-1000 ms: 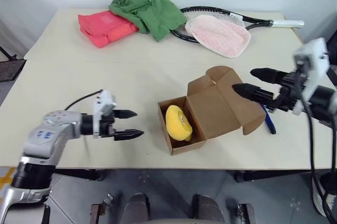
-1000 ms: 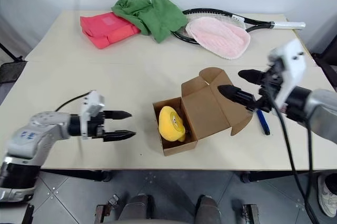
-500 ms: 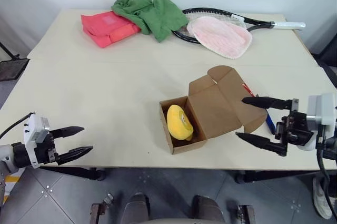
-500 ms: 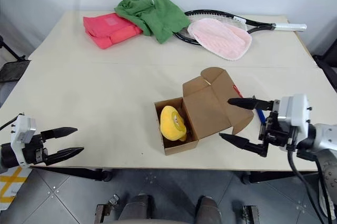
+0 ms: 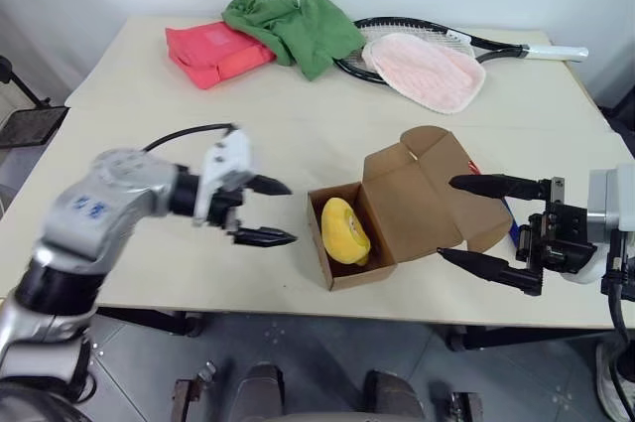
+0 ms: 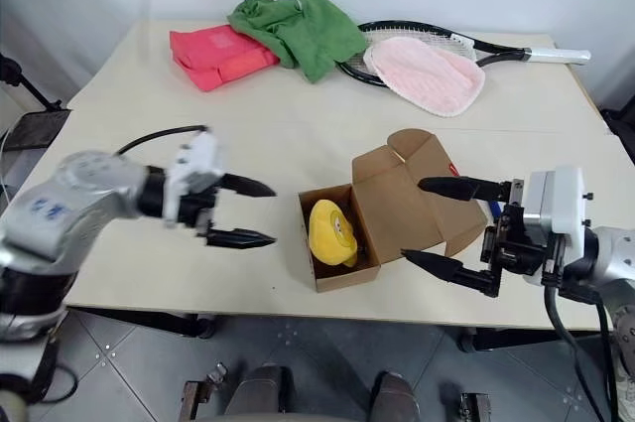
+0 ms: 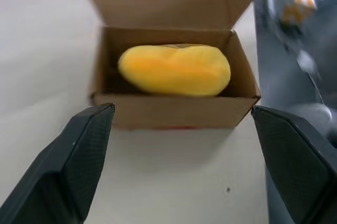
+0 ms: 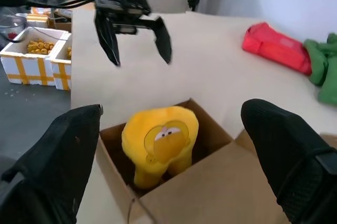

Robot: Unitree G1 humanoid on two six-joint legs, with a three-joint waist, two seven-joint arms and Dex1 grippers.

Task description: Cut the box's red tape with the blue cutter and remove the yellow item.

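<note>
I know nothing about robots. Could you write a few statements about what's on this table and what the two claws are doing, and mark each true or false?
1. The small brown cardboard box stands open. True.
2. The soft yellow plush toy lies on the table beside the box. False: it sits inside the box.
3. The left gripper holds the toy. False: it is open, short of the box.
4. The right gripper is open and empty. True.
5. A green cloth lies at the table's far side. True.

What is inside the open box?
The box holds the yellow plush toy, standing against the inner walls, its face showing in the right wrist view. The box floor beneath the toy is covered.
</note>
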